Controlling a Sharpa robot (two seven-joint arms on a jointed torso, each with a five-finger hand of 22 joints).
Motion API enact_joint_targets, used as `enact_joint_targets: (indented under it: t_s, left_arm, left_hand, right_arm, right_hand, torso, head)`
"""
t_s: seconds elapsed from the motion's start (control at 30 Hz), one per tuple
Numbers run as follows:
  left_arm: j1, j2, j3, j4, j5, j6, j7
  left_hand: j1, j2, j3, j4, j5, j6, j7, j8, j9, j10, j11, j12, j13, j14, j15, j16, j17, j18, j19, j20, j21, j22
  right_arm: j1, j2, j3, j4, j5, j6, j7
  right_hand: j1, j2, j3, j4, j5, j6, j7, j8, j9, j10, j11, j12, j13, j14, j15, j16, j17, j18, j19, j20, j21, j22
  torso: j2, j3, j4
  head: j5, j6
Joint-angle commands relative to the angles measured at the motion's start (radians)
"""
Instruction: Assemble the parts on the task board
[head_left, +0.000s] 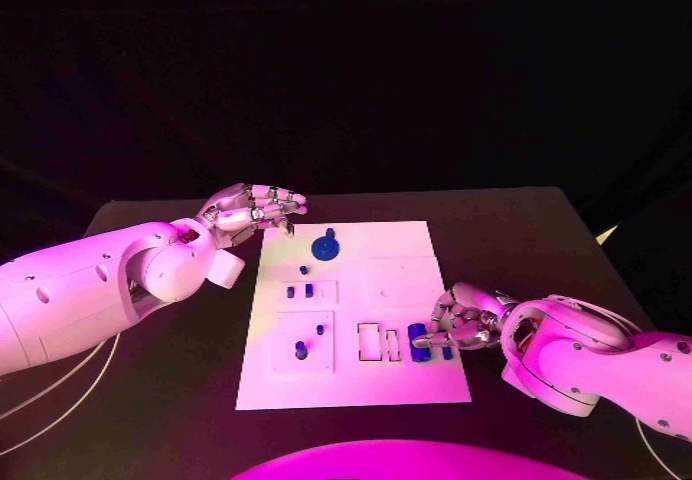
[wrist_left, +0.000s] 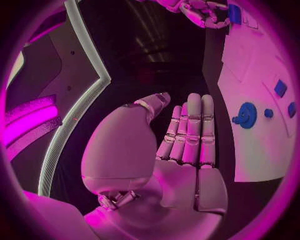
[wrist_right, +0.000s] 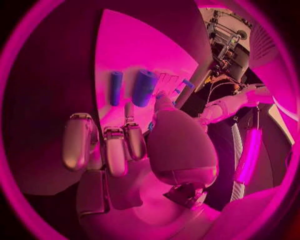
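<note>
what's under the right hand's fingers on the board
Two blue cylinders lie on the task board near its right edge, a thicker and a thinner one, just past the right hand. Its fingers curl over the board; whatever lies beneath them is covered.

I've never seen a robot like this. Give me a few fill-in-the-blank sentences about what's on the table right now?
1. The task board on the black table is coloured ____.
2. The round disc at the board's far end is coloured ____.
3. The hand working at the blue cylinders on the board's near corner is the robot's ____ hand.
4. The left hand holds ____.

Missing words: white; blue; right; nothing
</note>
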Motion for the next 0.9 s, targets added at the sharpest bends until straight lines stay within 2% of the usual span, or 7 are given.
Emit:
enact_joint_targets:
  t_s: [0.03, 0.1, 0.47, 0.57, 0.67, 0.73, 0.9]
  left_arm:
    - [0.0, 0.001, 0.0, 0.001, 0.008, 0.018, 0.014]
    - [0.0, 0.0, 0.0, 0.001, 0.008, 0.019, 0.013]
    - [0.0, -0.001, 0.0, 0.001, 0.008, 0.005, 0.018]
    - [0.0, -0.002, 0.0, 0.002, 0.008, 0.005, 0.017]
    - [0.0, -0.002, 0.0, 0.002, 0.008, 0.006, 0.017]
    - [0.0, -0.003, 0.0, 0.002, 0.008, 0.006, 0.017]
    - [0.0, -0.004, 0.0, 0.002, 0.008, 0.008, 0.016]
  left_hand:
    - [-0.005, 0.001, -0.007, 0.001, -0.005, -0.007, 0.008, 0.007, 0.001, -0.009, 0.0, 0.005, 0.0, -0.008, 0.0, -0.006, -0.001, 0.005, 0.002, 0.004, -0.006, -0.002]
    - [-0.003, 0.001, -0.007, 0.0, -0.004, -0.007, 0.008, 0.007, 0.001, -0.01, 0.0, 0.006, 0.0, -0.009, 0.0, -0.006, -0.001, 0.005, 0.002, 0.004, -0.007, -0.003]
    - [0.001, 0.001, -0.006, -0.001, -0.004, -0.008, 0.009, 0.007, 0.001, -0.012, 0.0, 0.006, -0.001, -0.01, 0.0, -0.007, -0.001, 0.006, 0.003, 0.004, -0.01, -0.005]
    - [0.001, 0.001, -0.006, -0.001, -0.004, -0.008, 0.009, 0.007, 0.001, -0.012, 0.0, 0.006, -0.001, -0.01, 0.0, -0.007, -0.001, 0.006, 0.003, 0.004, -0.01, -0.005]
    - [0.001, 0.001, -0.006, -0.001, -0.004, -0.008, 0.009, 0.007, 0.001, -0.012, 0.0, 0.006, -0.001, -0.01, 0.0, -0.007, -0.001, 0.006, 0.003, 0.004, -0.01, -0.005]
    - [0.002, 0.002, -0.006, -0.001, -0.004, -0.009, 0.009, 0.007, 0.001, -0.012, 0.0, 0.006, -0.001, -0.01, 0.0, -0.007, -0.001, 0.006, 0.003, 0.004, -0.011, -0.005]
    - [0.002, 0.002, -0.006, -0.001, -0.004, -0.009, 0.009, 0.007, 0.001, -0.012, 0.0, 0.006, -0.001, -0.01, 0.0, -0.007, -0.001, 0.006, 0.003, 0.004, -0.011, -0.005]
  right_arm:
    - [-0.003, 0.007, 0.0, -0.001, -0.051, 0.038, -0.019]
    - [-0.004, 0.012, 0.0, -0.003, -0.053, 0.04, -0.019]
    - [-0.017, 0.045, 0.0, -0.028, -0.076, 0.055, -0.026]
    - [-0.022, 0.055, 0.0, -0.036, -0.081, 0.056, -0.029]
    - [-0.026, 0.063, 0.0, -0.046, -0.084, 0.058, -0.032]
    - [-0.029, 0.067, 0.0, -0.051, -0.086, 0.061, -0.034]
    - [-0.031, 0.071, 0.0, -0.056, -0.099, 0.065, -0.038]
  right_hand:
    - [-0.005, 0.007, -0.007, 0.0, 0.002, 0.005, -0.001, 0.007, 0.002, -0.002, -0.007, -0.005, 0.059, 0.085, -0.009, 0.003, 0.16, -0.013, 0.027, -0.005, 0.004, 0.19]
    - [-0.007, 0.009, -0.008, 0.0, 0.003, 0.005, -0.001, 0.008, 0.002, -0.002, -0.007, -0.005, 0.059, 0.085, -0.009, 0.003, 0.159, -0.013, 0.027, -0.006, 0.004, 0.19]
    - [-0.006, 0.01, -0.01, -0.001, 0.004, 0.005, -0.001, 0.008, 0.002, -0.003, -0.008, -0.008, 0.057, 0.085, -0.01, 0.003, 0.159, -0.013, 0.027, -0.006, 0.006, 0.19]
    - [0.016, 0.029, -0.007, -0.003, 0.01, 0.003, -0.003, 0.011, 0.003, -0.001, -0.01, -0.009, 0.059, 0.085, -0.011, 0.004, 0.16, -0.013, 0.026, -0.008, 0.005, 0.19]
    - [0.067, 0.05, -0.006, -0.006, 0.068, 0.0, -0.004, 0.012, 0.002, 0.001, -0.011, -0.011, 0.063, 0.085, -0.013, 0.004, 0.162, -0.014, 0.027, -0.01, 0.009, 0.191]
    - [0.087, 0.058, -0.004, -0.007, 0.077, 0.0, -0.004, 0.011, 0.0, 0.002, -0.011, -0.012, 0.064, 0.086, -0.013, 0.005, 0.163, -0.014, 0.027, -0.01, 0.011, 0.191]
    - [0.152, 0.074, 0.005, -0.008, 0.136, 0.005, -0.006, 0.004, -0.008, 0.004, -0.013, -0.015, 0.068, 0.087, -0.014, 0.007, 0.17, -0.015, 0.028, -0.011, 0.02, 0.193]
  torso:
    - [0.0, 0.0005, -0.0012]
    - [0.0, 0.0001, 0.0005]
    - [0.0, -0.0007, 0.0007]
    - [0.0, -0.0004, 0.0006]
    - [0.0, -0.0003, 0.0013]
    - [0.0, -0.0008, 0.001]
    - [0.0, -0.0013, 0.0006]
  head:
    - [0.005, -0.004]
    - [0.004, -0.004]
    - [0.005, -0.005]
    - [0.006, -0.004]
    - [0.006, -0.003]
    - [0.007, -0.002]
    - [0.006, -0.001]
